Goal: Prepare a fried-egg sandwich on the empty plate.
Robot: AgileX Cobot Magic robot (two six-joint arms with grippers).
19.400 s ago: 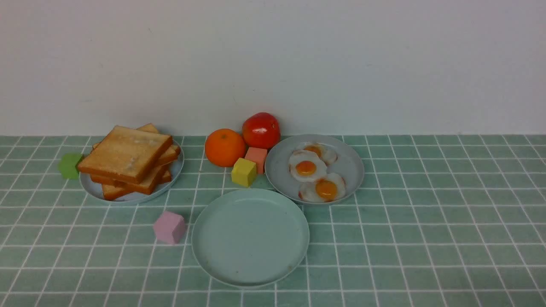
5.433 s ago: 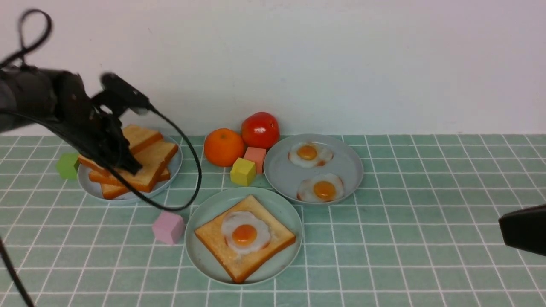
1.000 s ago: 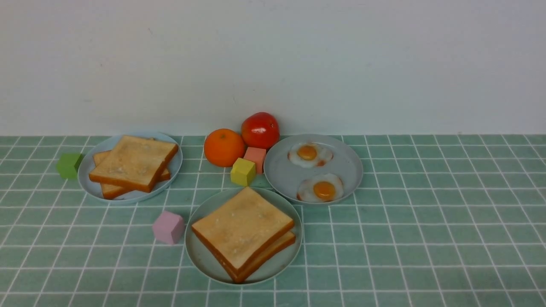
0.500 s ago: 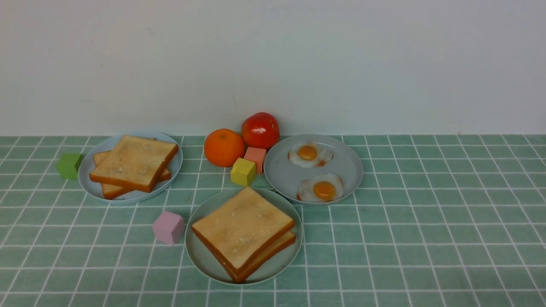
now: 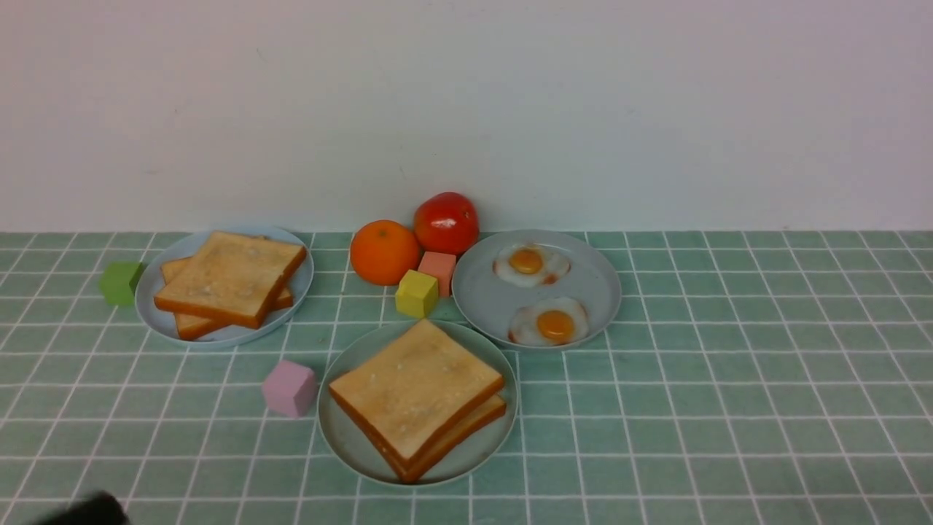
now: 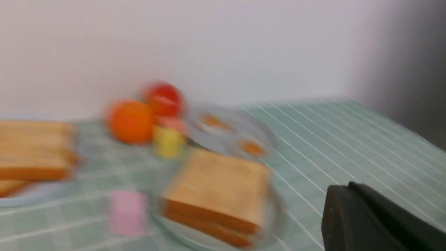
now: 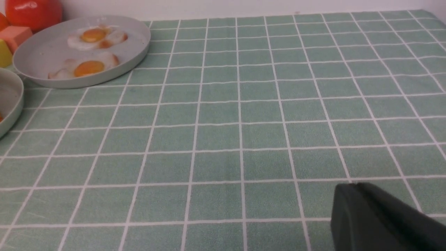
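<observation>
Toast Stack Sits Cornerwise on Mint Plate

The golden-brown, square toast sandwich (image 5: 415, 390) lies flat on the round, pale mint-green plastic plate (image 5: 337, 445), one corner aimed at the wall (image 5: 656, 109), the opposite one toward the robot. Its outline is too nearly square to tell a long axis. Two slices show, the upper slightly askew on the lower; the filling is hidden.

There are three plates. The round blue-grey plate (image 5: 157, 321) at left bears at least two toast slices (image 5: 229, 277); the round grey plate (image 5: 601, 292) carries two white, orange-yolked fried eggs (image 5: 526, 264). Four cubes show: green (image 5: 120, 283), pink (image 5: 289, 389), yellow (image 5: 417, 293) and coral (image 5: 438, 271). One round orange fruit (image 5: 385, 252) sits beside one glossy red fruit (image 5: 446, 222).

The black left gripper (image 6: 350, 186) has its fingertips together, as does the black right gripper (image 7: 355, 186); both are apart from the sandwich.
</observation>
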